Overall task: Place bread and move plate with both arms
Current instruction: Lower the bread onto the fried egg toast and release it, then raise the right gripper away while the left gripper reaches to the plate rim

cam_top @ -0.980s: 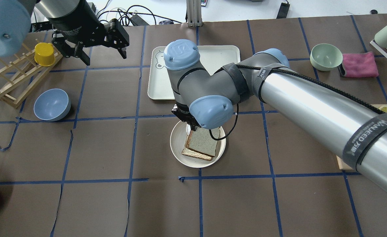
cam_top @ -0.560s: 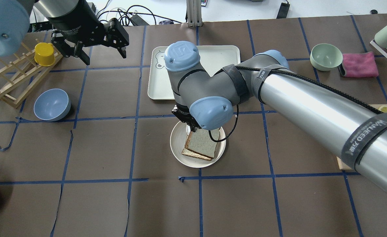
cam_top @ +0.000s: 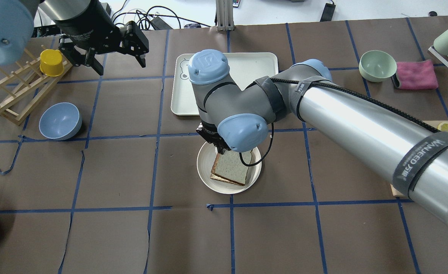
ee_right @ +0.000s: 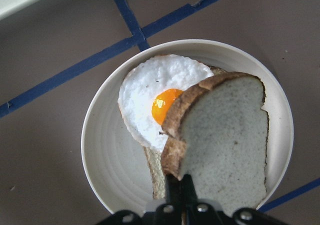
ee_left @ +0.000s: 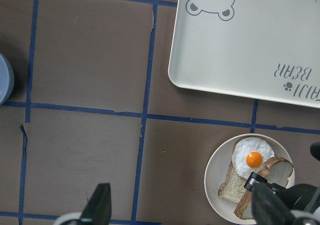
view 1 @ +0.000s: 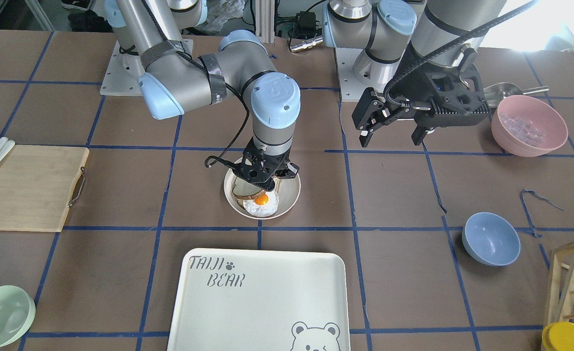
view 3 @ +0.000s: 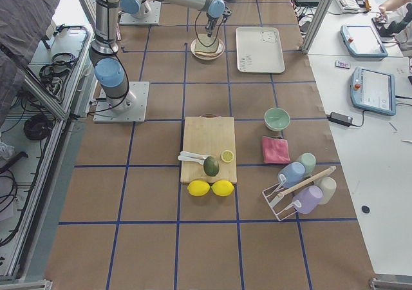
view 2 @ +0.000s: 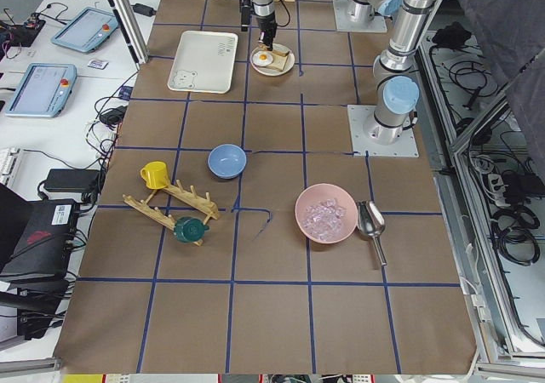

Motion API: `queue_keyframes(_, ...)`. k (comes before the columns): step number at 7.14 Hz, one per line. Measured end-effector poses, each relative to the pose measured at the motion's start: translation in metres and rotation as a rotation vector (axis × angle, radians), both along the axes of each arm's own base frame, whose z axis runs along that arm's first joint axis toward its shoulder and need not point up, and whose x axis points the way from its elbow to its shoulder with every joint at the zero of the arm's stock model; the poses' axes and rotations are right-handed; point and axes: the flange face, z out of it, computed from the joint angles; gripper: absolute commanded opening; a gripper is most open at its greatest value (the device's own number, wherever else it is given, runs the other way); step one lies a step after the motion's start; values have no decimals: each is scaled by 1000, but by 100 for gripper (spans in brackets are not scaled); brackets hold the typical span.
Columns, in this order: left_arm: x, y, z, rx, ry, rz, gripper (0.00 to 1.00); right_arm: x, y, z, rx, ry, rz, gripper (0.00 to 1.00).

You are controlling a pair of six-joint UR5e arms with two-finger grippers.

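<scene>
The brown surface (cam_top: 113, 236) had blue tape lines and many dishes on it. The right pincer (ee_right: 181, 185) was squeezed tight on the edge of the bread (ee_right: 225, 135), holding it tilted over the plate (ee_right: 107, 155). The bread had shifted a little from a moment before and hid more of the thin slice (ee_left: 231, 187). A fried egg (ee_right: 155, 95) lay on that slice. I think the bread was nearly placed. The left pincer (view 1: 392, 139) hung wide open, well apart from the plate, holding nothing. A white tray (view 1: 267, 302) sat near the plate, and a blue bowl (cam_top: 60, 121) lay farther off.
</scene>
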Motion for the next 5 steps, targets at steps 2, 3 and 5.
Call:
queue_keyframes(2,0,0,0,0,-2,0,100,0,-2,2,-11,0,5,100)
queue_keyframes(3,0,0,0,1,-2,0,100,0,-6,9,-32,-8,25,100)
queue_keyframes(5,0,1,1,1,-2,1,100,-19,-25,31,-77,-20,167,100)
